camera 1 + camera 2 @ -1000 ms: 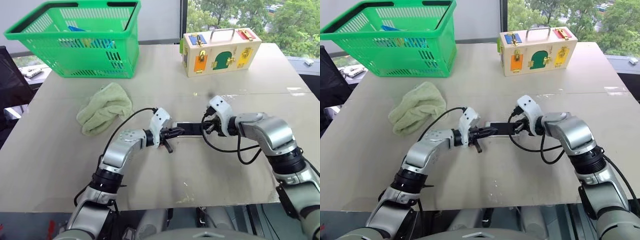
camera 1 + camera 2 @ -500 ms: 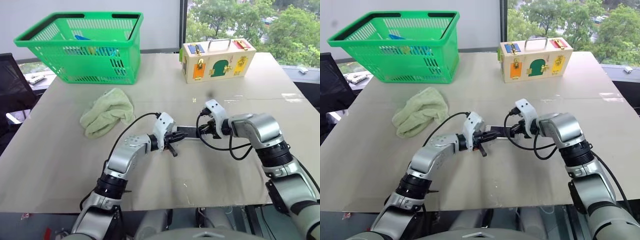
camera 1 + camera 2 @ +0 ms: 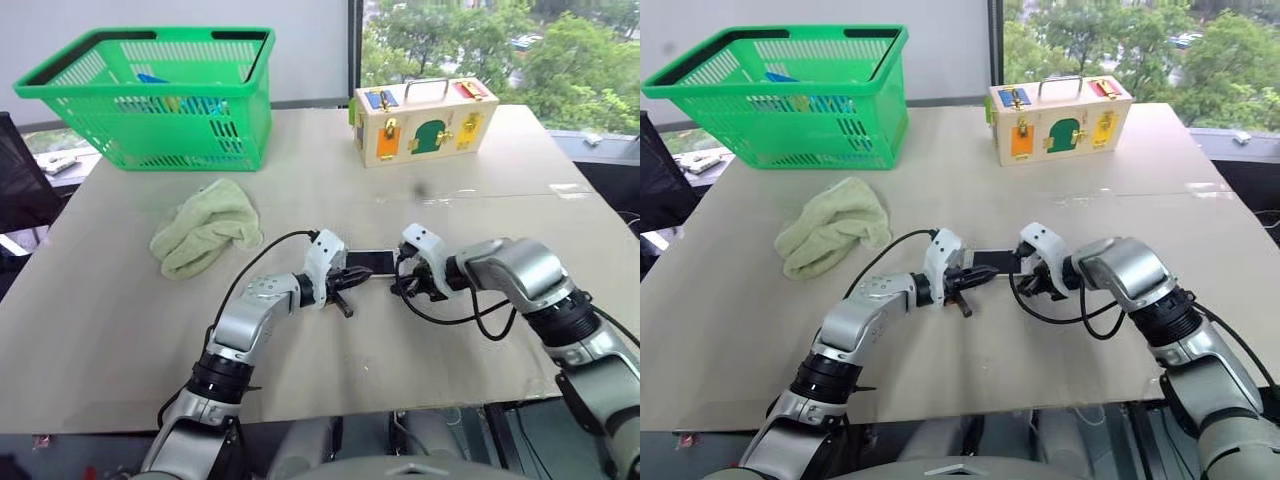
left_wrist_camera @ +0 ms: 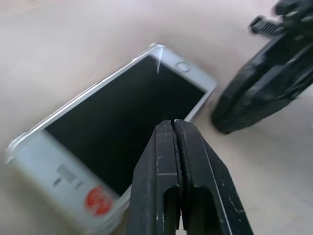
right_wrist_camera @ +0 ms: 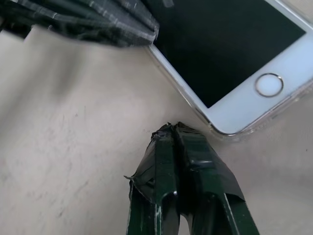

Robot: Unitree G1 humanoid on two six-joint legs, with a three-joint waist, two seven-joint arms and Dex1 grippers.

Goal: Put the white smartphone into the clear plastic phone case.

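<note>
Since a second ago the right gripper (image 5: pixel 176 131) has sunk to the table (image 3: pixel 470 160) beside the white smartphone (image 4: pixel 117 117) lying in the clear plastic phone case (image 4: pixel 17 142), both grippers closed and empty, the left gripper (image 4: pixel 174 128) over the screen, so a sideways push could unseat it.

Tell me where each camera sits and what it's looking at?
Left eye and right eye views: on the head, looking forward and down at the table; both arms show.
Left wrist view: on the left wrist, looking along the shut left gripper at the white smartphone in the clear plastic phone case.
Right wrist view: on the right wrist, looking along the shut right gripper at the phone's home button.
All views share the phone.
</note>
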